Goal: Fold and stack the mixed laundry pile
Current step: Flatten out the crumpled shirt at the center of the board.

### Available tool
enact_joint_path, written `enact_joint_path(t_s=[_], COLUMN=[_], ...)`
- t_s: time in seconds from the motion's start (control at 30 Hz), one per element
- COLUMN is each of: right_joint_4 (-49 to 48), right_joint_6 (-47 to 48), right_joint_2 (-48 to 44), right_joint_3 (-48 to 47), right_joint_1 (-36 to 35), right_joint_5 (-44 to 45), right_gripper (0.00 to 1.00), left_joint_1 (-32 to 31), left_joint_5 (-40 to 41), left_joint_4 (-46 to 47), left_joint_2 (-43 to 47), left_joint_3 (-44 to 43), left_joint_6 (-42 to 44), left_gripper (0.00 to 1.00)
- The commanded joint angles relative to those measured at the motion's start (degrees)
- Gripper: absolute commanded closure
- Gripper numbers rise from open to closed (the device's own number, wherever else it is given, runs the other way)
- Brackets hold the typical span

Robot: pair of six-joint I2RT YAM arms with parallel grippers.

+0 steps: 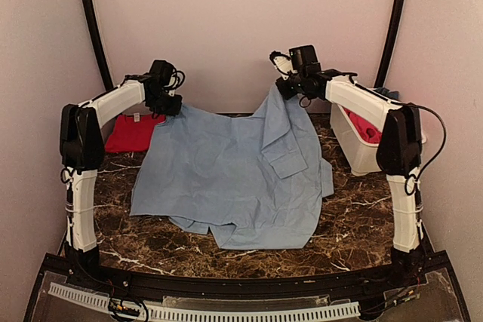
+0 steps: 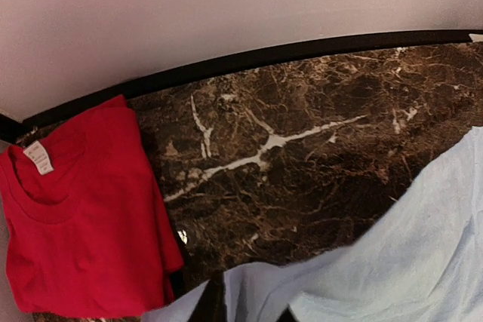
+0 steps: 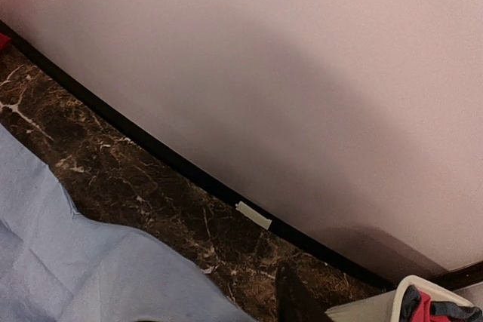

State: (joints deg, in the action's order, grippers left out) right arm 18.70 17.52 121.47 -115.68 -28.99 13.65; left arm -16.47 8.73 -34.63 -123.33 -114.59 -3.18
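A large light-blue collared shirt (image 1: 234, 175) lies spread over the marble table (image 1: 355, 224), a sleeve to the right. My left gripper (image 1: 172, 105) pinches its far left corner over the table; in the left wrist view the blue cloth (image 2: 392, 262) runs between my dark fingertips (image 2: 207, 303). My right gripper (image 1: 289, 90) holds the far right corner higher, so the cloth tents up to it. The right wrist view shows one dark finger (image 3: 290, 299) beside the shirt (image 3: 83, 277). A folded red T-shirt (image 1: 134, 132) (image 2: 83, 209) lies at the far left.
A white plastic tub (image 1: 362, 148) stands at the right edge with red garments (image 1: 366, 127) and a darker piece inside; its rim (image 3: 407, 292) shows in the right wrist view. The pale back wall (image 1: 241, 28) rises just behind both grippers.
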Motion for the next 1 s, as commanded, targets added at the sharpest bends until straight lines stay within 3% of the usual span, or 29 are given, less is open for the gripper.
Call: enact_joint_path(t_s=[0.0, 0.1, 0.23, 0.33, 0.43, 0.57, 0.7, 0.8, 0.97], right_joint_4=[9.3, 14.1, 19.9, 20.6, 23.3, 23.6, 20.1, 17.6, 15.7], right_joint_6=[0.3, -1.7, -5.0, -8.0, -10.7, -15.5, -21.4, -24.0, -24.9], right_joint_2=[7.3, 6.0, 1.0, -6.6, -13.0, -23.7, -31.4, -33.9, -32.3], right_joint_3=[-16.6, -16.9, -12.3, -4.0, 1.3, 13.0, 26.4, 34.2, 38.1], right_joint_1=[0.3, 0.3, 0.3, -0.2, -0.4, -1.6, -4.5, -5.3, -5.7], right_joint_5=[4.4, 6.3, 7.5, 4.2, -1.6, -16.4, -26.9, -29.5, -31.5], right_gripper=[0.35, 0.12, 0.08, 0.05, 0.06, 0.10, 0.12, 0.13, 0.18], left_joint_1=[3.5, 4.1, 3.3, 0.5, -3.1, -10.7, -17.1, -22.2, -29.1], left_joint_5=[1.8, 3.7, 0.6, -1.2, -6.0, -8.3, -14.4, -18.3, -18.8], left_joint_4=[-5.2, -9.1, -13.8, -6.7, -4.5, -5.1, -8.3, -11.1, -14.1], left_joint_2=[-3.9, -2.9, 4.3, 13.9, 24.2, 35.5, 45.2, 50.8, 52.1], left_joint_3=[-12.8, -15.4, -11.2, 5.4, 16.6, 34.3, 44.8, 49.8, 55.8], left_joint_6=[-3.3, -3.9, -7.0, -6.6, -7.0, -6.0, -10.1, -14.6, -20.9], left_gripper=[0.67, 0.48, 0.40, 0.37, 0.36, 0.38, 0.49, 0.63, 0.71])
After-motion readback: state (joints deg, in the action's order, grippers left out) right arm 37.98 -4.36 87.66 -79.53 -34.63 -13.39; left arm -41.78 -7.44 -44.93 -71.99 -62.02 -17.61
